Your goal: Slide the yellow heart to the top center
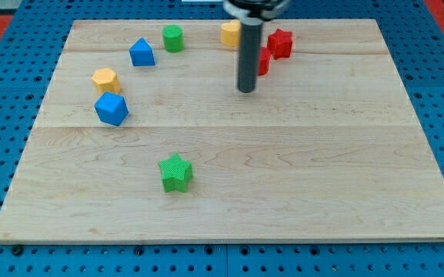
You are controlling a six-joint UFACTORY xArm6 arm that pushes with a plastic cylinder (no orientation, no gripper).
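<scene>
The yellow heart (230,33) sits at the far edge of the wooden board (283,185), near its middle, partly hidden behind the rod. My tip (246,91) rests on the board just nearer than the heart (there is no claw, only the rod). Two red blocks (280,43) lie just right of the rod. A green cylinder (173,38), blue block (141,52), yellow hexagon (106,79) and blue cube (111,108) lie left; a green star (176,171) sits nearer.

Far back on the tabletop (322,169) sat the yellow heart (229,33), my tip (246,91) nearer; red star (281,43) right, green cylinder (173,38) left, green star (176,171) well nearer.
</scene>
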